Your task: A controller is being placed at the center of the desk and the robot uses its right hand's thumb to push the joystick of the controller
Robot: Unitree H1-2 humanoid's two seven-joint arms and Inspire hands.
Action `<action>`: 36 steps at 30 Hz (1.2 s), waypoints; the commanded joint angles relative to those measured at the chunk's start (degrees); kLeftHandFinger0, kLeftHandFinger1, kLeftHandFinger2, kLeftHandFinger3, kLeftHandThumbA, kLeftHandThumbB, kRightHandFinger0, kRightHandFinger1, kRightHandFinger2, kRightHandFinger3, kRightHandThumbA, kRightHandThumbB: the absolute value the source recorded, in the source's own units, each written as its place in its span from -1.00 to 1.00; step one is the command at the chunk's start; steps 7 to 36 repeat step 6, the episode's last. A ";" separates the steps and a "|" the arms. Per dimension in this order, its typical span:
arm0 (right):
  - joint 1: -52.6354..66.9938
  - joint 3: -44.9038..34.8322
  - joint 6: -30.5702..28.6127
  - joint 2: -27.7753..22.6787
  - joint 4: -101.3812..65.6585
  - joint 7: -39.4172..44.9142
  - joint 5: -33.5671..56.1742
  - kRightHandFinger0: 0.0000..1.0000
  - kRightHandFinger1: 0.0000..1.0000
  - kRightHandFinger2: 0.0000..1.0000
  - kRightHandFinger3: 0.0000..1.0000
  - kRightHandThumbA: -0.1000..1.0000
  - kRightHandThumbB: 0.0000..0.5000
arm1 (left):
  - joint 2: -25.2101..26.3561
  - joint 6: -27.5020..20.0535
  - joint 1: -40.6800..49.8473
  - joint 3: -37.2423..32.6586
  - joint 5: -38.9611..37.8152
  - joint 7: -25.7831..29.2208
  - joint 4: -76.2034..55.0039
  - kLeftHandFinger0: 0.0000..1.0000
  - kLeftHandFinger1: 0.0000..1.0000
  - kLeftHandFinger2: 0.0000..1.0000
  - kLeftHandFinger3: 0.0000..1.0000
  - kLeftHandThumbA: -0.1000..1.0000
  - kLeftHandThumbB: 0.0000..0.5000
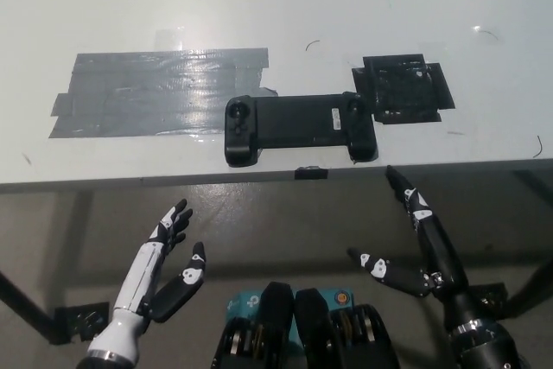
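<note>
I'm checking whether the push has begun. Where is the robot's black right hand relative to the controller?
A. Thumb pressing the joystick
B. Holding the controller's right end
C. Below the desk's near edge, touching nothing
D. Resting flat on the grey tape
C: the right hand hangs open below the desk edge, apart from the controller and its joystick.

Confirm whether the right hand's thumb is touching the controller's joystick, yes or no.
No. The black right hand hangs open below the desk's near edge, clear of the controller and its joystick.

Right forearm point(484, 347) cut off below.
</note>
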 commanded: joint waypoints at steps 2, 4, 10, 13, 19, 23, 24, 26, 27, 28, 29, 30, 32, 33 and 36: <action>-1.33 0.52 -1.45 -0.42 -1.09 0.50 -2.05 1.00 1.00 1.00 1.00 0.69 -0.48 | 0.59 -0.52 -0.27 0.57 0.21 -0.35 -1.97 1.00 1.00 1.00 1.00 -0.16 -1.00; -1.44 0.55 -1.18 -0.36 -1.16 0.14 -2.91 1.00 1.00 1.00 1.00 0.68 -0.46 | 0.66 -0.34 -0.25 0.56 0.33 -0.37 -2.25 1.00 1.00 1.00 1.00 -0.17 -1.00; -1.47 0.56 -1.87 -0.32 -0.87 -0.21 -3.40 1.00 1.00 1.00 1.00 0.67 -0.48 | 0.68 -0.79 -0.17 0.54 0.17 -0.44 -2.22 1.00 1.00 1.00 1.00 -0.18 -1.00; -1.47 0.56 -1.87 -0.32 -0.87 -0.21 -3.40 1.00 1.00 1.00 1.00 0.67 -0.48 | 0.68 -0.79 -0.17 0.54 0.17 -0.44 -2.22 1.00 1.00 1.00 1.00 -0.18 -1.00; -1.47 0.56 -1.87 -0.32 -0.87 -0.21 -3.40 1.00 1.00 1.00 1.00 0.67 -0.48 | 0.68 -0.79 -0.17 0.54 0.17 -0.44 -2.22 1.00 1.00 1.00 1.00 -0.18 -1.00; -1.47 0.56 -1.87 -0.32 -0.87 -0.21 -3.40 1.00 1.00 1.00 1.00 0.67 -0.48 | 0.68 -0.79 -0.17 0.54 0.17 -0.44 -2.22 1.00 1.00 1.00 1.00 -0.18 -1.00; -1.47 0.56 -1.87 -0.32 -0.87 -0.21 -3.40 1.00 1.00 1.00 1.00 0.67 -0.48 | 0.68 -0.79 -0.17 0.54 0.17 -0.44 -2.22 1.00 1.00 1.00 1.00 -0.18 -1.00; -1.47 0.56 -1.87 -0.32 -0.87 -0.21 -3.40 1.00 1.00 1.00 1.00 0.67 -0.48 | 0.68 -0.79 -0.17 0.54 0.17 -0.44 -2.22 1.00 1.00 1.00 1.00 -0.18 -1.00; -1.47 0.56 -1.87 -0.32 -0.87 -0.21 -3.40 1.00 1.00 1.00 1.00 0.67 -0.48 | 0.68 -0.79 -0.17 0.54 0.17 -0.44 -2.22 1.00 1.00 1.00 1.00 -0.18 -1.00; -1.47 0.56 -1.87 -0.32 -0.87 -0.21 -3.40 1.00 1.00 1.00 1.00 0.67 -0.48 | 0.68 -0.79 -0.17 0.54 0.17 -0.44 -2.22 1.00 1.00 1.00 1.00 -0.18 -1.00; -1.47 0.56 -1.87 -0.32 -0.87 -0.21 -3.40 1.00 1.00 1.00 1.00 0.67 -0.48 | 0.68 -0.79 -0.17 0.54 0.17 -0.44 -2.22 1.00 1.00 1.00 1.00 -0.18 -1.00; -1.47 0.56 -1.87 -0.32 -0.87 -0.21 -3.40 1.00 1.00 1.00 1.00 0.67 -0.48 | 0.68 -0.79 -0.17 0.54 0.17 -0.44 -2.22 1.00 1.00 1.00 1.00 -0.18 -1.00; -1.47 0.56 -1.87 -0.32 -0.87 -0.21 -3.40 1.00 1.00 1.00 1.00 0.67 -0.48 | 0.68 -0.79 -0.17 0.54 0.17 -0.44 -2.22 1.00 1.00 1.00 1.00 -0.18 -1.00; -1.47 0.56 -1.87 -0.32 -0.87 -0.21 -3.40 1.00 1.00 1.00 1.00 0.67 -0.48 | 0.68 -0.79 -0.17 0.54 0.17 -0.44 -2.22 1.00 1.00 1.00 1.00 -0.18 -1.00; -1.47 0.56 -1.87 -0.32 -0.87 -0.21 -3.40 1.00 1.00 1.00 1.00 0.67 -0.48 | 0.68 -0.79 -0.17 0.54 0.17 -0.44 -2.22 1.00 1.00 1.00 1.00 -0.18 -1.00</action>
